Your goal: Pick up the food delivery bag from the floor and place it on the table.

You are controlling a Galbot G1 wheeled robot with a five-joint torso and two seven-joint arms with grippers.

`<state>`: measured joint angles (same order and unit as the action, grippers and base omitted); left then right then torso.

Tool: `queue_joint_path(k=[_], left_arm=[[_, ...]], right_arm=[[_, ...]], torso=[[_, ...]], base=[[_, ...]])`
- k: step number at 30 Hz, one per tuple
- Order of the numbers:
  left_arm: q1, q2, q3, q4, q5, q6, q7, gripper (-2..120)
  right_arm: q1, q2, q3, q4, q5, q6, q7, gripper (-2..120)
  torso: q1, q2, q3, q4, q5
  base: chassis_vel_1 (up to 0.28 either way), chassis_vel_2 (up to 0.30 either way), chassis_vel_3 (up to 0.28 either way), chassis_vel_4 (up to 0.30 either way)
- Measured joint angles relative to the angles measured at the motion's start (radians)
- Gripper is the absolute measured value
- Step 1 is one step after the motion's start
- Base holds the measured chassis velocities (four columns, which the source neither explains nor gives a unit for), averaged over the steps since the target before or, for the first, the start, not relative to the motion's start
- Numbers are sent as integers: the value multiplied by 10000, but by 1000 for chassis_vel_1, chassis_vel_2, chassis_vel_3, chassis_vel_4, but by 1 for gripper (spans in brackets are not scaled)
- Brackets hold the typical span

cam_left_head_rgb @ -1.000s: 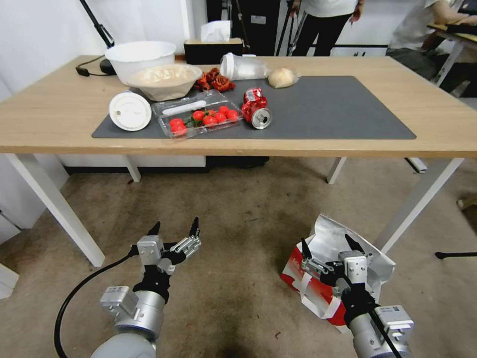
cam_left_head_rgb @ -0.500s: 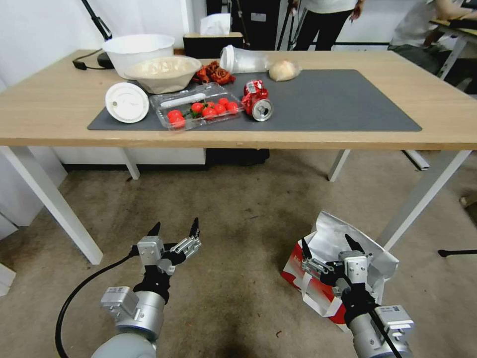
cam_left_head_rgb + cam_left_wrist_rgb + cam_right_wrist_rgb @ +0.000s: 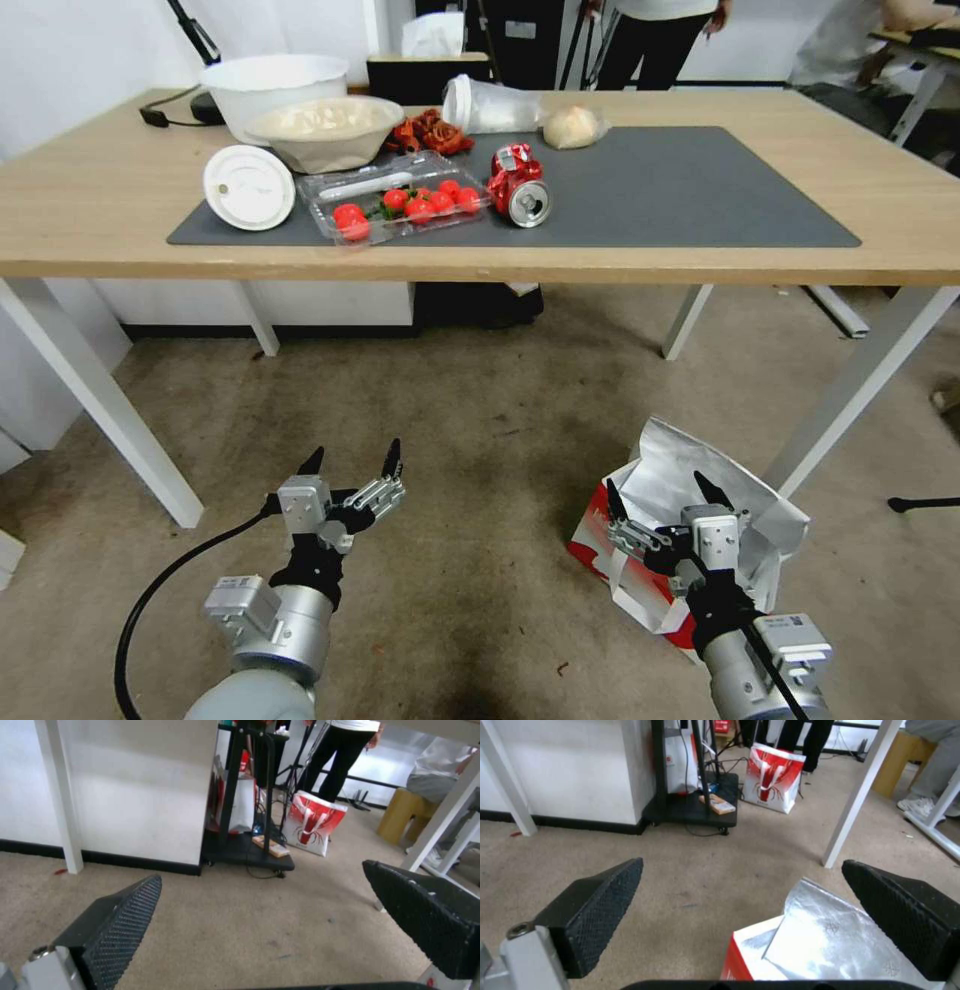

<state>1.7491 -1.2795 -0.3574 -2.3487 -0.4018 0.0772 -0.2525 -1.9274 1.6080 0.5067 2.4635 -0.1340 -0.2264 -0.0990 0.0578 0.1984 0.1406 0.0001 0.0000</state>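
At the far left of the table (image 3: 90,215), a white bowl (image 3: 270,85) was seen with a tan bowl (image 3: 325,130) nested just in front of it, and a white round lid (image 3: 248,187) was standing on edge at the left end of the dark grey mat (image 3: 690,190). To the right of the lid, a clear plastic box of cherry tomatoes (image 3: 400,205) was set on the mat, with a crushed red can (image 3: 518,185) lying on its side just beside it. Farther back, a clear cup (image 3: 485,103) was tipped over, and a pale wrapped bun (image 3: 572,126) was placed near it. The right half of the mat was left bare. Below, on the carpet (image 3: 480,400), the left gripper (image 3: 352,463) was held above the floor near the robot, its fingers spread apart with nothing between them; in the left wrist view the same gripper (image 3: 260,903) was shown with only carpet between its two black pads. To the right, the food delivery bag (image 3: 720,480) was found resting on the floor beside the near right table leg (image 3: 860,385), its silver lining turned upward and its white handles (image 3: 625,590) hanging at its near side. The right gripper (image 3: 658,495) was poised directly over the bag, fingers released and grasping nothing. In the right wrist view, the bag (image 3: 820,941) was seen below and between the parted fingers of that gripper (image 3: 740,892), and a second red-and-white bag (image 3: 772,778) was standing well apart on the far carpet.
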Motion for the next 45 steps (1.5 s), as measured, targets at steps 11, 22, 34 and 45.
queue_joint_path(k=[11, 22, 34, 45], left_arm=[[39, 4, -8, 31, 1, -60, 0, 100], [86, 13, -74, 20, 90, -86, 51, 100], [96, -27, -54, 45, 157, -150, 133, 100], [95, -22, -58, 65, 163, -182, 133, 100]], right_arm=[[48, 0, 9, -110, 0, -13, -35, 100], [104, 0, 5, -180, 0, -13, -37, 100], [113, 0, 8, -187, 0, -15, -41, 100], [119, 11, 14, -188, 6, -16, -48, 100]], torso=[[-92, -405, -312, 0, 0], [-155, -884, -728, 0, -1], [-211, -1353, -1143, 0, 0], [-241, -1732, -1405, 0, 0]], base=[[0, 0, 0, 0], [0, 0, 0, 0], [0, 0, 0, 0], [0, 0, 0, 0]])
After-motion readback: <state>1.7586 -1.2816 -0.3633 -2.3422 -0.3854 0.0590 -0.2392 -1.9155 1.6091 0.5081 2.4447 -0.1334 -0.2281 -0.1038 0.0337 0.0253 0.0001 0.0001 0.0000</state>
